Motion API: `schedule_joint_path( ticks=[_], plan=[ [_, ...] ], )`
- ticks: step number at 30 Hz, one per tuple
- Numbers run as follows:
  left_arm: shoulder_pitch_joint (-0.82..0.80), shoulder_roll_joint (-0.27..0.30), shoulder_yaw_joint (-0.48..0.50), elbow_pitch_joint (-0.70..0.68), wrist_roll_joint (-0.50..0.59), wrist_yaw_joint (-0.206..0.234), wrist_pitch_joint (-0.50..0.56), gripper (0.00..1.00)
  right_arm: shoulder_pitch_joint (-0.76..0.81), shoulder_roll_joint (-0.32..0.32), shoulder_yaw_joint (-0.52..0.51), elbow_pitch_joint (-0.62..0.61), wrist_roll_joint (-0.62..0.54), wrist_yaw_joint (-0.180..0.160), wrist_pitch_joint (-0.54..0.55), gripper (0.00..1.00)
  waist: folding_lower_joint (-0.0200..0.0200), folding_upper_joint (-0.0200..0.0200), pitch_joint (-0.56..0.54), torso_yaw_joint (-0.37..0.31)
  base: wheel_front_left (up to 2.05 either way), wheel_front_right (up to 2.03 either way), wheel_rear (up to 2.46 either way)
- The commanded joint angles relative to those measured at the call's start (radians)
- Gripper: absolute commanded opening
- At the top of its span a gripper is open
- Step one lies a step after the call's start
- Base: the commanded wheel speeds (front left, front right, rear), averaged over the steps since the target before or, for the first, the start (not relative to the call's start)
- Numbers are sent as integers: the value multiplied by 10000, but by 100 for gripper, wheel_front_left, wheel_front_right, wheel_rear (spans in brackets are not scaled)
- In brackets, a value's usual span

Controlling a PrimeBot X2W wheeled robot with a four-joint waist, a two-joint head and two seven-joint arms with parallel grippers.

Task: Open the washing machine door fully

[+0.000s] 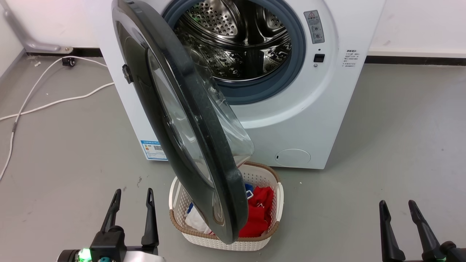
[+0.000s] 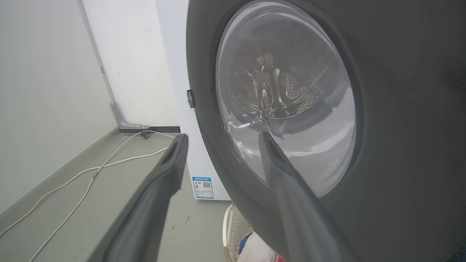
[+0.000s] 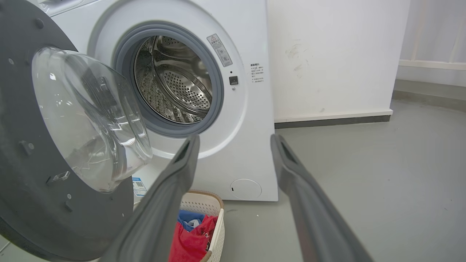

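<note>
Proximity favours the left tool [image 1: 133, 190], spread and empty like the right tool [image 1: 396, 202]: the washing machine door [image 1: 174, 120], half open, presents its outer face at 1 o'clock.

Bright even light, sharp, wide-angle wrist distortion.

A white basket [image 1: 233, 244] of red and blue clothes [image 1: 260, 214] sits on the grey floor [image 1: 382, 145], a cable [image 1: 69, 99] far to its left.

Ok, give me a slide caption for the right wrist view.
Open right gripper faces the washing machine, door swung out, laundry basket at its foot.
</note>
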Motion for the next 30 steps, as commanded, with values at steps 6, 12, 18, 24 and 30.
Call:
schedule_joint_path(
  ticks=[6,12,18,24,30],
  plan=[
    [35,0,86,6,-132,-35,-27,0,79,36,37,76,-37,21,-21,100,1,0,-32,13,0,0,0],
    [-185,107,513,-491,-35,118,-27,0,163,35,77,218,53,23,-19,100,1,0,-124,87,0,0,0],
    [-558,478,830,-1752,279,278,-26,0,152,34,69,342,46,21,-21,100,1,0,-184,171,0,0,0],
    [-916,831,534,-3160,660,280,-26,0,159,34,158,441,-38,23,-19,100,1,0,-234,214,0,0,0],
    [-1107,1025,-33,-3885,816,114,-26,0,135,34,235,524,-44,23,-19,100,1,0,-264,177,0,0,0]
  ],
)
